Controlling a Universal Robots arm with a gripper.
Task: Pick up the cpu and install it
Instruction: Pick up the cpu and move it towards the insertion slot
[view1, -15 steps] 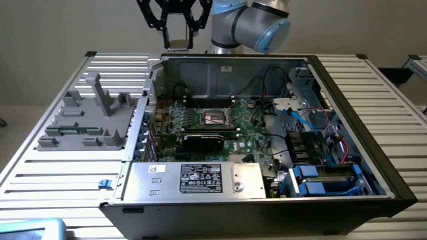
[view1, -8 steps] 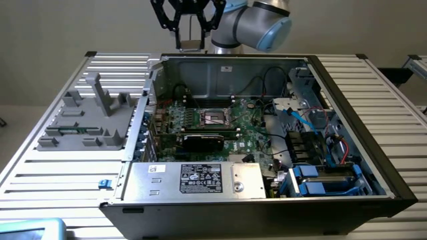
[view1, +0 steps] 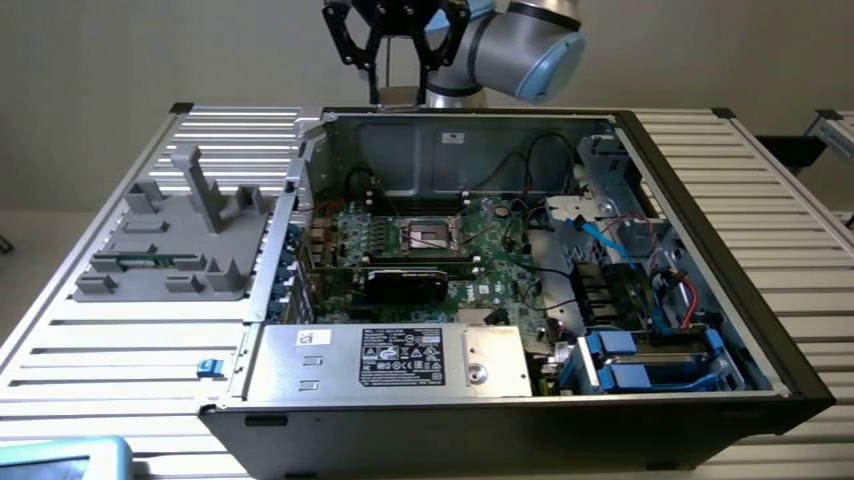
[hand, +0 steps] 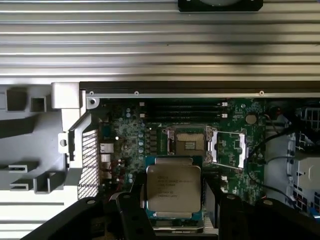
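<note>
**tinker42:** Slatted metal counter (view1: 747, 190), plain wall (view1: 134, 50) behind it, and a desktop PC case (view1: 454, 150) lying on its side with the panel off. Which step are we on, you reckon?

**solderjoe:** Carry stage, I'd say. The pick looks done. In the wrist view the cpu (hand: 173, 186) sits between the two black fingers (hand: 134, 210), shiny lid facing the camera and clear of the board. So the hand (view1: 392, 50) is closed on the chip's edges. The fingers stand fairly wide apart, but that's only because the chip itself is wide.

**tinker42:** And where's the hand relative to the box?

**solderjoe:** The exterior view has it up high over the rear wall of the case, well above the motherboard (view1: 501, 265). The CPU socket (hand: 190, 145) is empty, and its metal frame (hand: 235, 149) looks swung open to one side. Chip and socket are well apart, so nothing's installed yet.

**tinker42:** What does seating it take?

**solderjoe:** My guess is the chip needs to be dead square over the socket, flat rather than tilted, with the corners matching. Then it wants a gentle drop with no sideways scrub, since I'd assume those socket contacts are fragile. I can't read the corner marker from here, so no idea whether the orientation's right.
</note>
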